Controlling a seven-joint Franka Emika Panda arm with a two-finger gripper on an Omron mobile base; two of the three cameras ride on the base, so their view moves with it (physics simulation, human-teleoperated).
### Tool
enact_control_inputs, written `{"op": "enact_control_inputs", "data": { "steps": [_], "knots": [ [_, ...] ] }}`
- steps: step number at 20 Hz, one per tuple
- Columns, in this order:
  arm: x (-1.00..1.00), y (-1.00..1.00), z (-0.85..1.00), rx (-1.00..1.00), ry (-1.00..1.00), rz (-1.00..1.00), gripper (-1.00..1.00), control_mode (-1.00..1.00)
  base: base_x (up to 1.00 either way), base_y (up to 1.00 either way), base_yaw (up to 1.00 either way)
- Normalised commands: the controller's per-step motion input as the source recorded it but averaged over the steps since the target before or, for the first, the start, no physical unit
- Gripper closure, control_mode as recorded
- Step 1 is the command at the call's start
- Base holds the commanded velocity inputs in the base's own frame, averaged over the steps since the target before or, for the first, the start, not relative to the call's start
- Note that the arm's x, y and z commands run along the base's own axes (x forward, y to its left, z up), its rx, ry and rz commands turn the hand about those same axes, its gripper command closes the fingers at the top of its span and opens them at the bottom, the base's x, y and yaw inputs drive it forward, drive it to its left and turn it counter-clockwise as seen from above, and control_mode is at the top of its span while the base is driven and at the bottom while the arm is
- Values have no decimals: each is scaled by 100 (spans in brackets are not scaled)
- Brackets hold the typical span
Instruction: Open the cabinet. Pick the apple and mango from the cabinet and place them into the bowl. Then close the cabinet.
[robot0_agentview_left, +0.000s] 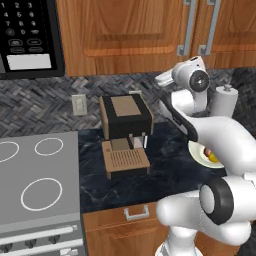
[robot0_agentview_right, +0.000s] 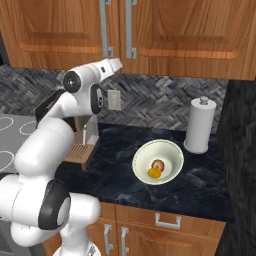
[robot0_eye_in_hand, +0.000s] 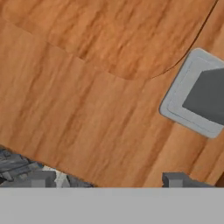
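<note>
Now, left base view: arm rises at lower right, elbow bent, forearm going up w/ the wrist turned toward the cabinet, just under the bottom end of its 2 grey handles. Doors are shut. Bowl sits on the dark counter, mostly behind the arm; a bit of yellow mango peeks out. Microwave keypad at top left shows digits 2, 3, 5, 6, 8, 9, 0. Coffee machine stands mid-counter, stove at left.

Right base view: gripper points up-right, close below the handles. Bowl is in full sight here, w/ apple and mango touching inside it; paper towel roll stands just beside it. Wall outlet sits behind the wrist.

Hand view: 2 fingertips stand wide apart, nothing between them, facing the door panel, w/ a handle's base plate at right.
</note>
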Motion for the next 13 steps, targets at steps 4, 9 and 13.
{"op": "enact_control_inputs", "data": {
  "steps": [4, 9, 13],
  "knots": [
    [61, 0, 0, 0, 21, 13, -100, -100, 0, 0, 0],
    [40, 0, 0, 0, 21, 14, -100, -100, 0, 0, 0],
    [3, 0, 0, 0, 20, 12, -100, -100, 0, 0, 0]
  ]
}}
